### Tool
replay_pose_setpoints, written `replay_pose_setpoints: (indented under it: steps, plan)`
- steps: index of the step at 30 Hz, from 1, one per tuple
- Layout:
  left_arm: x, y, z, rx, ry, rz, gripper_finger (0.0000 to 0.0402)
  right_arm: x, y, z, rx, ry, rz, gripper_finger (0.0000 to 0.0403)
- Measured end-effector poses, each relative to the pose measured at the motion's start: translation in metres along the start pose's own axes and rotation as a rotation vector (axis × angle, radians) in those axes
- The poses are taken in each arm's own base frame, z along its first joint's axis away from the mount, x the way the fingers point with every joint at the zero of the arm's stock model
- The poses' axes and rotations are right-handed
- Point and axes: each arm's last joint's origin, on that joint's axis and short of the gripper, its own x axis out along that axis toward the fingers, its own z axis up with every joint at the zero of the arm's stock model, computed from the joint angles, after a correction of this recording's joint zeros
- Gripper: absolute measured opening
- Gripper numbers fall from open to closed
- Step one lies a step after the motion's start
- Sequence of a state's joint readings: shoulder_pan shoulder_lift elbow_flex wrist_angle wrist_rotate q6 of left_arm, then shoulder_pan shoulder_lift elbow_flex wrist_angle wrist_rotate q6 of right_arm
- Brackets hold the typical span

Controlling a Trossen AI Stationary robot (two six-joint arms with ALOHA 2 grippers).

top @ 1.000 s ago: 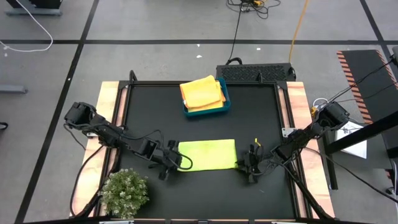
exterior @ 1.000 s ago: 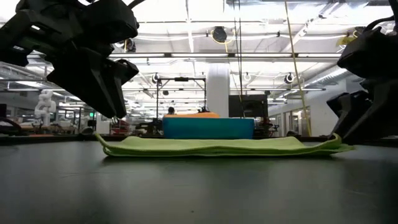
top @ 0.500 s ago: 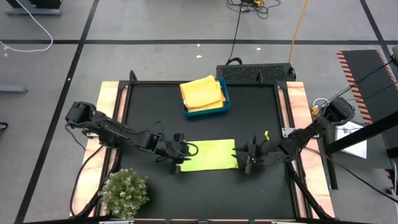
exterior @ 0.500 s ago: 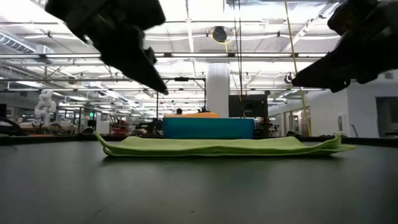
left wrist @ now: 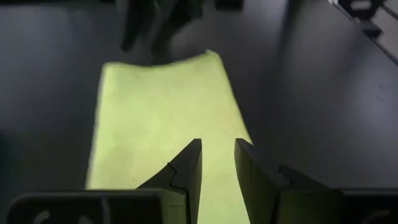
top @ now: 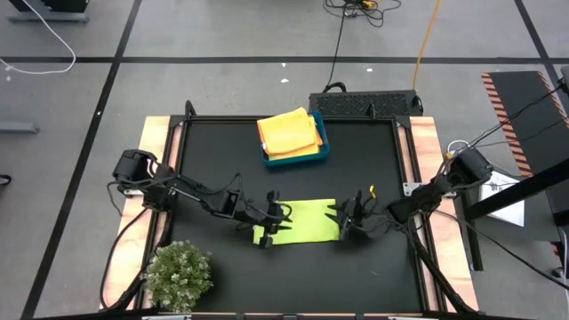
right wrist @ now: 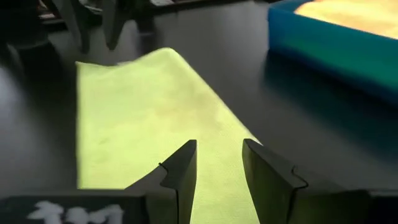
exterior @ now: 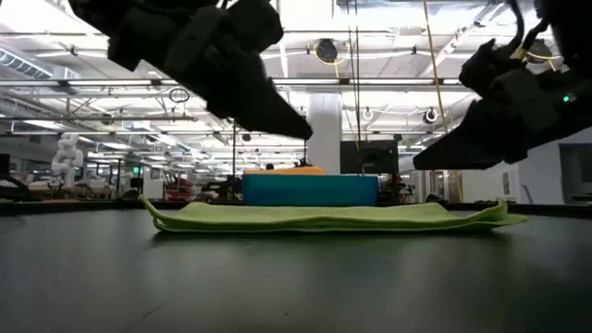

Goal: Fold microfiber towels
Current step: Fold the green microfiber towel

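Black tabletop (top: 213, 160) on a wood-edged frame, grey lab floor around it. Lime green towel (top: 300, 221) lies flat near the table's middle, already folded into a long strip running left-right; low view shows its layers stacked. Blue bin (top: 322, 149) at the far edge holds a yellow towel (top: 289, 132) with an orange layer showing under it. Small bushy plant (top: 179, 275) sits at the near-left corner.

Left gripper (top: 277, 216) hovers over the strip's left end, right gripper (top: 348, 216) over its right end. Both are above the cloth, not touching per the low view. Both wrist views show fingers spread a little with a clear gap, nothing pinched, green cloth visible through the gap.

Judgement: one fold done, second fold being set up. Next move likely needs one gripper to drop, pinch its short edge and carry it over to the opposite end, edges aligned. Risk: pinching only the top layer.
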State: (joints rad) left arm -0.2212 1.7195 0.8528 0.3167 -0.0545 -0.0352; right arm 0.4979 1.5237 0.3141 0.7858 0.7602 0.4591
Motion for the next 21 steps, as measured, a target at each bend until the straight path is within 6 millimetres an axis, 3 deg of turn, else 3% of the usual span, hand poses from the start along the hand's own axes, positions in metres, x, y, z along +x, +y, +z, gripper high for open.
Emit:
replay_pose_setpoints:
  steps: [6, 10, 21]
  plan:
    - [0.0, 0.014, 0.003, -0.025, -0.02, 0.024, 0.0097, 0.011, -0.014, 0.007, 0.06, -0.036, -0.113, 0.0123]
    - [0.0, 0.022, 0.003, -0.055, -0.027, -0.008, 0.0105, 0.02, -0.025, 0.016, 0.108, 0.011, -0.017, 0.0123]
    - [-0.001, 0.052, 0.0, -0.116, 0.014, 0.004, 0.0205, 0.031, -0.043, 0.023, 0.072, 0.058, 0.034, 0.0124]
